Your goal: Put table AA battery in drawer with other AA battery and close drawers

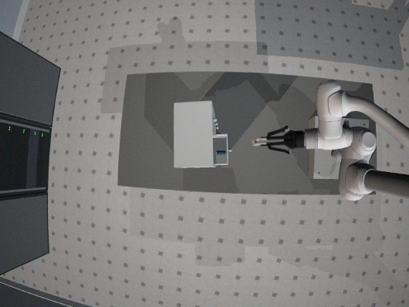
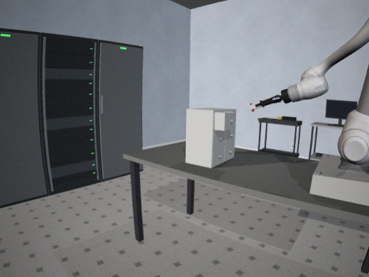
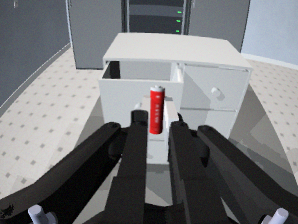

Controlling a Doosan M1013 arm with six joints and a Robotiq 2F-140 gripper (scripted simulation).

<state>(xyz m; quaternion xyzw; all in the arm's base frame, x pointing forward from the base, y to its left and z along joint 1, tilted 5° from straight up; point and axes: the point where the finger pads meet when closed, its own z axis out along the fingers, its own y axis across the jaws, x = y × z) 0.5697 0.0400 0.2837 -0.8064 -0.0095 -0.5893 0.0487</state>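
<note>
Dark table (image 2: 244, 174) on tiled floor (image 2: 87, 236), server cabinets (image 2: 69, 104) behind.

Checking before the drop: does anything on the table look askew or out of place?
Nothing stands out. The chest sits upright and square on the table, with one top drawer pulled partway out and level. The gripper holds the red battery upright in the air, short of the drawer.
</note>
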